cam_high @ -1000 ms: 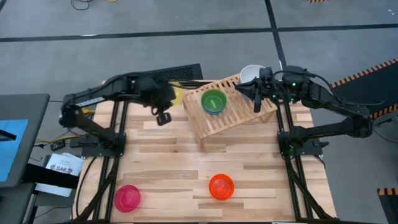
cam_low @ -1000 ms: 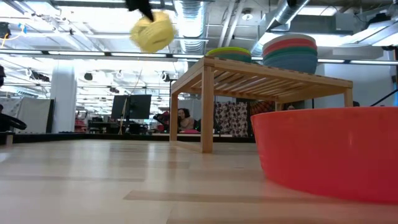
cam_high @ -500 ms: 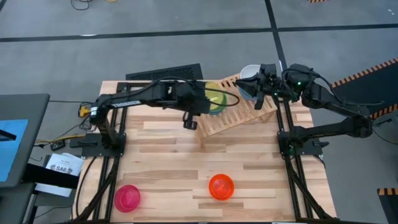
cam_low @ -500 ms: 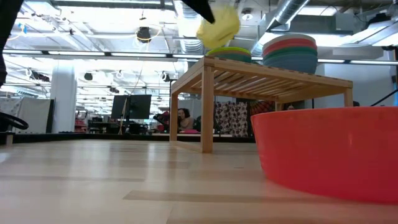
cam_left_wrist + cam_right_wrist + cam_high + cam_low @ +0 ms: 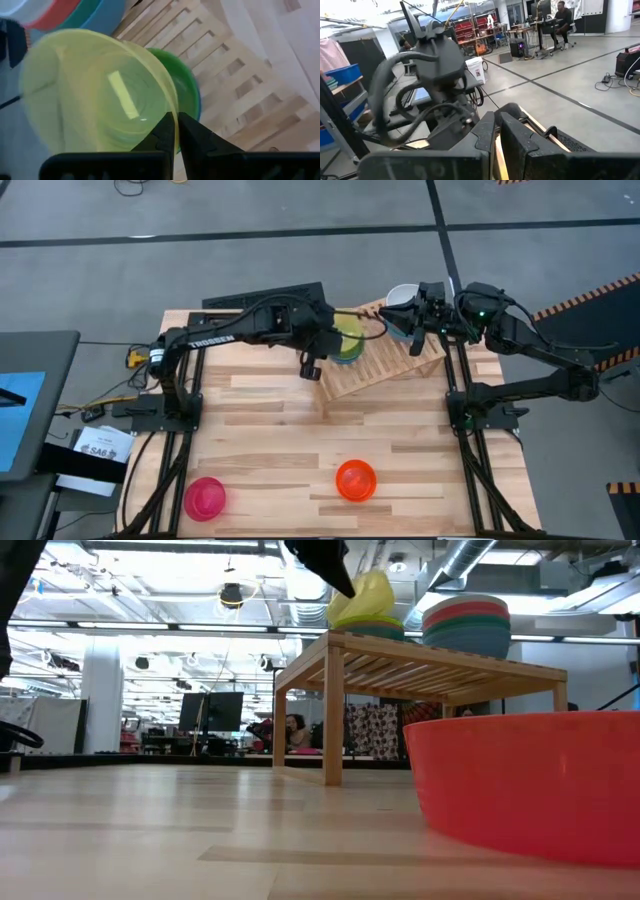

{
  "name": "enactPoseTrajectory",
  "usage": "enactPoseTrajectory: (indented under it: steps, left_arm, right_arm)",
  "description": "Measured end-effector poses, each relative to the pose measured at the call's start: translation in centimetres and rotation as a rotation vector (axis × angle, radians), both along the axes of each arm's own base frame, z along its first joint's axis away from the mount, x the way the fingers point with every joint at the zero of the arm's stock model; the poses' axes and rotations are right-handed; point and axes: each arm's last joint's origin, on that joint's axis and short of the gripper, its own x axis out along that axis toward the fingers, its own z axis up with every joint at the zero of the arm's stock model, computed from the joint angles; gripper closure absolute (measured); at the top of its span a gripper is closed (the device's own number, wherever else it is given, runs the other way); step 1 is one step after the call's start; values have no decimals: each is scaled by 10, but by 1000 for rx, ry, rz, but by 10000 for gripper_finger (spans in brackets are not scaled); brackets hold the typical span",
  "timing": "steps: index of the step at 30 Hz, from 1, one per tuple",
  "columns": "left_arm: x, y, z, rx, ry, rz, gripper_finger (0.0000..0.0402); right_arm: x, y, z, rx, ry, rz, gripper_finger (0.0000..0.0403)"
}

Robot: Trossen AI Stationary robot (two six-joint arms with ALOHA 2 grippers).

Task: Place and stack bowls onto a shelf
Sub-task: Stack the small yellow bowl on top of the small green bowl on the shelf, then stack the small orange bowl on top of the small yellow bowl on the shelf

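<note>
Counting across the table from the left: one pink bowl [image 5: 205, 498] sits near the front-left corner, at about 7 o'clock from the table's centre, and one orange-red bowl [image 5: 356, 480] lies near the front edge at roughly 5 o'clock, well apart from it; in the low view that bowl [image 5: 525, 785] fills the right foreground.

The left gripper [image 5: 318, 350] reaches over the left end of the shelf [image 5: 385, 370], its fingers pinching the rim of one yellow bowl [image 5: 347, 340]. From the left wrist view, the fingers [image 5: 165, 134] press together on the rim of that bowl [image 5: 95, 100], which is tilted above a green bowl [image 5: 185, 97] nested in a blue one resting on the slats [image 5: 235, 75]. The low view shows the yellow bowl [image 5: 362, 600] tipped just above the green one [image 5: 368, 628], whether touching cannot be told.

At about 1 o'clock on the shelf stands one stack of bowls [image 5: 467, 625], white on top, then coral, teal and blue; the exact number cannot be told. The right gripper [image 5: 412, 318] hovers over that stack, near the white bowl [image 5: 400, 297]; its fingers [image 5: 485, 132] sit nearly together with nothing seen between them.

The tabletop [image 5: 270, 440] is pale wooden planks. Beyond it, grey floor with dark lines; the room behind shows ducts, ceiling lights and a seated person [image 5: 563, 22].
</note>
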Motion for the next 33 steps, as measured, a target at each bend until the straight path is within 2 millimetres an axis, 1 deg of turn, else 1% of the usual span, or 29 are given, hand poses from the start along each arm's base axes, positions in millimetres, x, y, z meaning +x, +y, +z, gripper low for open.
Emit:
enactPoseTrajectory:
  steps: [2,5,12,15,17,20,22,24,28,31,33]
  left_arm:
    - [0,3,0,-11,-4,13,385]
    - [-1,4,0,-26,-9,15,352]
    - [-1,6,2,-59,-21,43,247]
    - [-5,5,14,-81,-47,61,216]
    - [-11,4,25,-135,-60,77,204]
    - [-24,8,45,-306,-119,62,199]
    - [-36,12,57,-427,-177,55,199]
    - [-50,15,71,-506,-248,41,202]
    - [-83,14,89,-548,-389,51,210]
    - [-112,7,93,-549,-527,50,217]
    - [-133,1,87,-545,-626,52,220]
  right_arm:
    - [0,0,0,-2,1,0,346]
    - [0,0,0,-7,2,0,346]
    - [0,0,0,-6,2,0,346]
    - [0,0,0,-6,2,0,346]
    - [0,0,0,-6,2,0,346]
    - [0,0,0,-6,3,1,346]
    - [0,0,0,-6,4,2,346]
    - [0,0,-1,-4,11,2,346]
    - [0,0,-3,3,32,3,346]
    - [0,0,-3,3,34,4,346]
    - [0,0,-3,3,34,5,346]
